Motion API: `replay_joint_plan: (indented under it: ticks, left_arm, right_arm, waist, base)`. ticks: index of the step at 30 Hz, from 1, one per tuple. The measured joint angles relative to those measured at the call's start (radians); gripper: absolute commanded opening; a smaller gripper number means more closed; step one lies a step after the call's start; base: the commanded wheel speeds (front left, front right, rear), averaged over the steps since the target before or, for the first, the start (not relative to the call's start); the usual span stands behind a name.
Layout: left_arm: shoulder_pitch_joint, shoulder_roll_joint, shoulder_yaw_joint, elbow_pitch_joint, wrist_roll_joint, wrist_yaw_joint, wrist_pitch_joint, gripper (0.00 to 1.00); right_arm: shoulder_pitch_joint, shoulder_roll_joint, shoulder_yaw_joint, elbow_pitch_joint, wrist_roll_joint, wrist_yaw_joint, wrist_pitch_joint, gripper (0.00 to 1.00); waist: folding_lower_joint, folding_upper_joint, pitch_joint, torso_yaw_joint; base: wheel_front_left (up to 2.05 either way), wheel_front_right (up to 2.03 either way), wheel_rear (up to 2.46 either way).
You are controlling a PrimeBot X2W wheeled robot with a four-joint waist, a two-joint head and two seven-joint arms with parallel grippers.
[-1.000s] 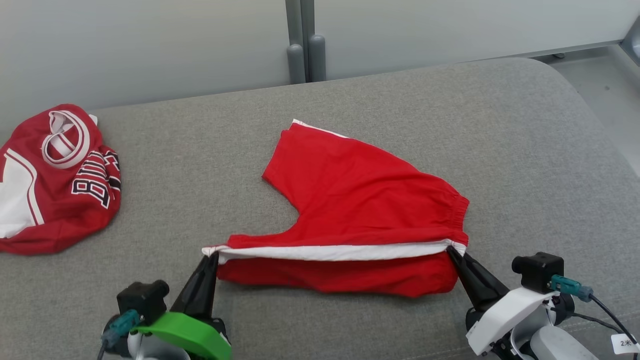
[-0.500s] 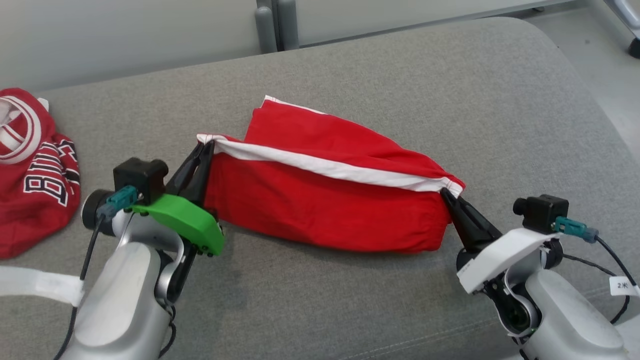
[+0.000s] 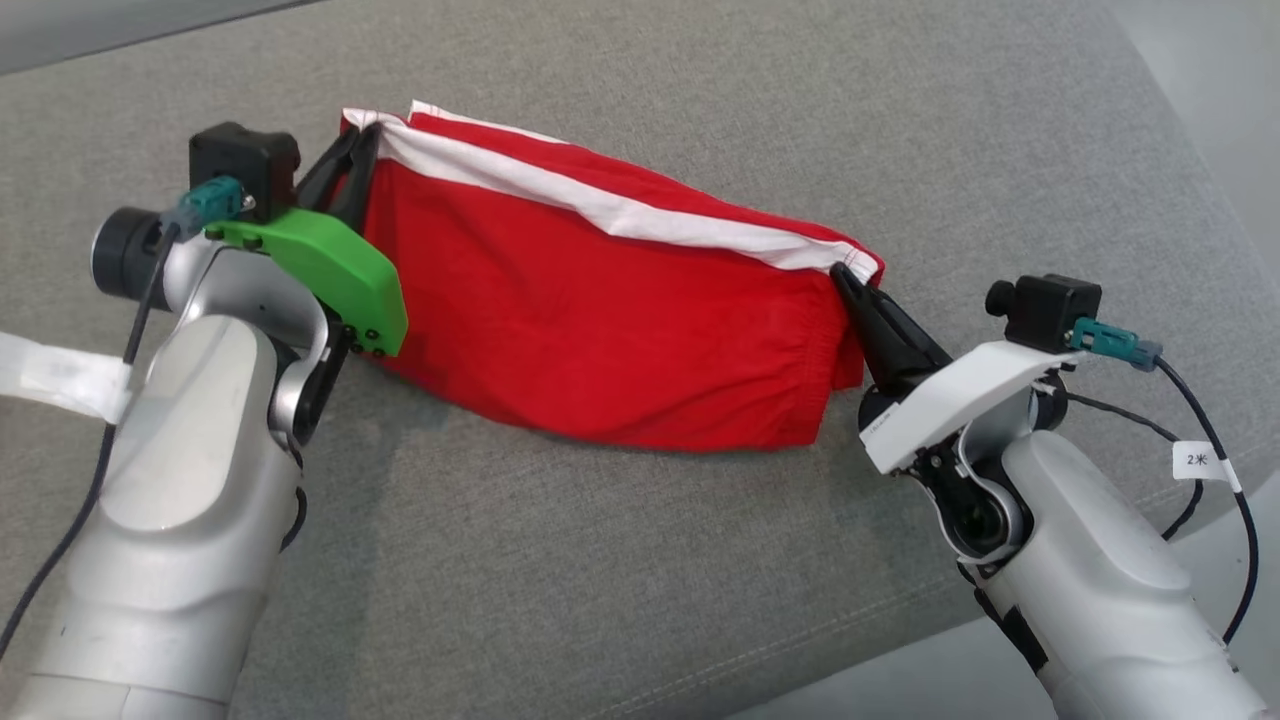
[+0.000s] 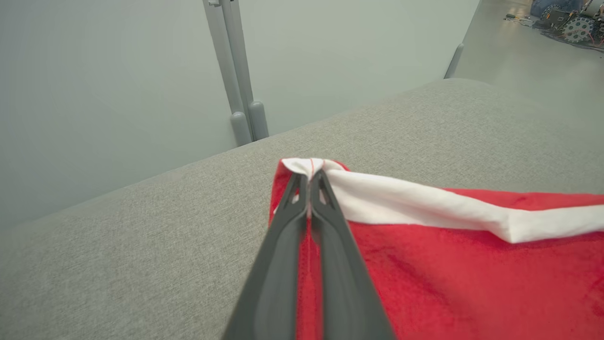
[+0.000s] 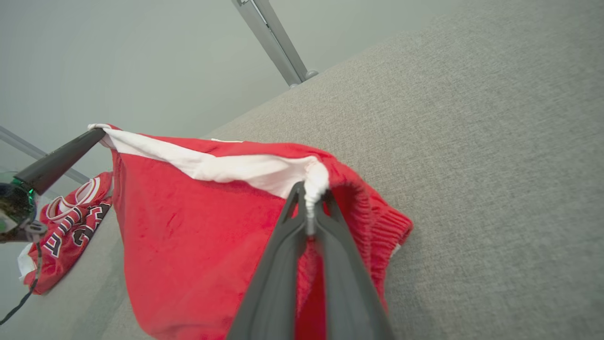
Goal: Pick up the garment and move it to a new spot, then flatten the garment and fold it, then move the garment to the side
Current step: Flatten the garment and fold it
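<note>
The garment (image 3: 600,310) is a pair of red shorts with a white side stripe, hanging between my two grippers over the grey cushion (image 3: 600,580). My left gripper (image 3: 355,140) is shut on the leg-hem end of the white stripe, its tips pinching the cloth (image 4: 309,174). At the elastic waistband end, my right gripper (image 3: 840,272) is shut on the white edge (image 5: 309,189). The held edge runs a little slack from one gripper to the other, and the red cloth (image 5: 188,226) drapes down from it, its lower part on the cushion.
A red and white jersey (image 5: 66,222) lies crumpled on the cushion far to my left. A pale partition wall (image 4: 118,94) with a grey post (image 4: 240,94) stands behind the cushion. Bare floor (image 3: 1200,60) lies off the cushion's right end.
Both grippers have carried the striped edge away from me, over the rest of the shorts. The head camera has tilted down, so the jersey and the wall have left its view.
</note>
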Motion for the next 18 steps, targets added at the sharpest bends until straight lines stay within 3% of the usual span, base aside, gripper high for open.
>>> replay_joint_plan:
  ticks: [6,8,10,11,12,13,14,18]
  left_arm:
    - [-0.093,0.005,-0.003,0.068,0.022,0.000,0.009,0.02]
    - [-0.106,0.004,-0.010,0.096,0.025,0.000,0.004,0.37]
    - [-0.112,-0.001,-0.012,0.121,0.027,0.000,0.002,0.56]
    - [-0.114,-0.003,-0.012,0.130,0.027,0.000,-0.001,0.79]
    - [-0.119,-0.005,-0.011,0.139,0.027,0.000,-0.010,0.92]
    - [-0.126,-0.006,-0.011,0.149,0.027,0.000,-0.017,1.00]
    - [-0.134,-0.007,-0.012,0.153,0.027,0.000,-0.024,1.00]
    - [-0.167,-0.024,-0.021,0.177,0.029,-0.018,-0.061,1.00]
  right_arm:
    - [-0.070,0.021,-0.004,0.038,0.007,0.000,-0.007,0.00]
    - [-0.081,0.023,-0.005,0.058,0.007,0.000,-0.016,0.00]
    - [-0.089,0.025,-0.001,0.074,0.007,0.000,-0.018,0.00]
    - [-0.095,0.026,0.001,0.081,0.007,0.000,-0.021,0.19]
    - [-0.101,0.027,0.002,0.086,0.007,0.000,-0.027,0.38]
    - [-0.107,0.029,0.003,0.091,0.006,0.000,-0.029,0.72]
    - [-0.113,0.030,0.006,0.096,0.006,0.000,-0.034,0.96]
    - [-0.123,0.031,0.011,0.116,0.006,0.000,-0.051,1.00]
  waist:
    - [0.0000,0.0000,0.083,-0.036]
    - [0.0001,0.0000,0.106,-0.046]
    - [0.0000,0.0000,0.125,-0.054]
    - [0.0000,0.0000,0.133,-0.058]
    - [0.0001,0.0000,0.140,-0.061]
    - [0.0000,0.0000,0.146,-0.063]
    - [0.0000,0.0000,0.151,-0.065]
    - [0.0001,0.0000,0.153,-0.065]
  base:
    - [0.00,0.00,0.00]
    - [0.00,0.00,0.00]
    - [0.00,0.00,0.00]
    - [0.00,0.00,0.00]
    - [0.00,0.00,0.00]
    - [0.00,0.00,0.00]
    - [0.00,0.00,0.00]
    - [0.00,0.00,0.00]
